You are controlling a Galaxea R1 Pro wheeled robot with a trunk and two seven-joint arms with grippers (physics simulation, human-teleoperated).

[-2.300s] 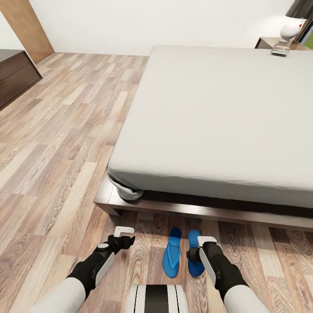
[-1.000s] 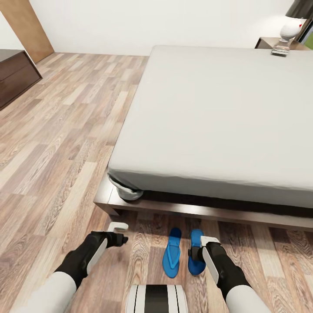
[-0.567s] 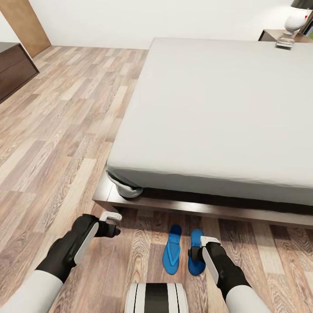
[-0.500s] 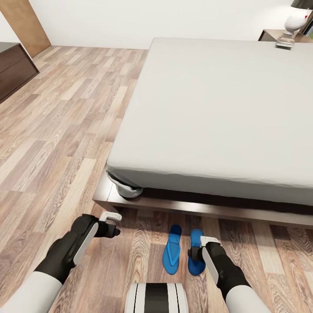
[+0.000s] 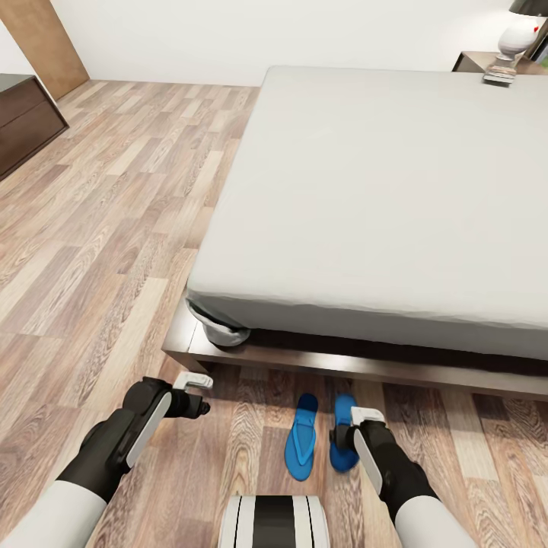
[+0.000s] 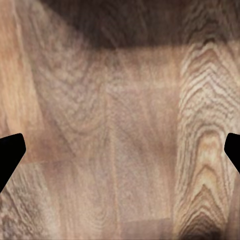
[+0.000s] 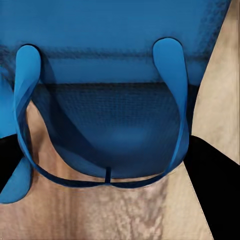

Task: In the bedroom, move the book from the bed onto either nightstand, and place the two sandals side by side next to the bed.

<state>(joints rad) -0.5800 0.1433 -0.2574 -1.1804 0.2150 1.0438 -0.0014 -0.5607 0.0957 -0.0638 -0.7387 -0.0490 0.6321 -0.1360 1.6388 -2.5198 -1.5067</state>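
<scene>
The right end effector [image 5: 352, 438] covers the strap part of the right sandal [image 5: 344, 426], so contact cannot be judged. In the right wrist view that sandal [image 7: 115, 100] runs past the frame edges. The bed [image 5: 396, 190] is cut off at the right edge. A small flat thing [image 5: 501, 75] on the nightstand [image 5: 476, 61] is too small to identify, and the lamp [image 5: 519, 34] is cropped at the top.
</scene>
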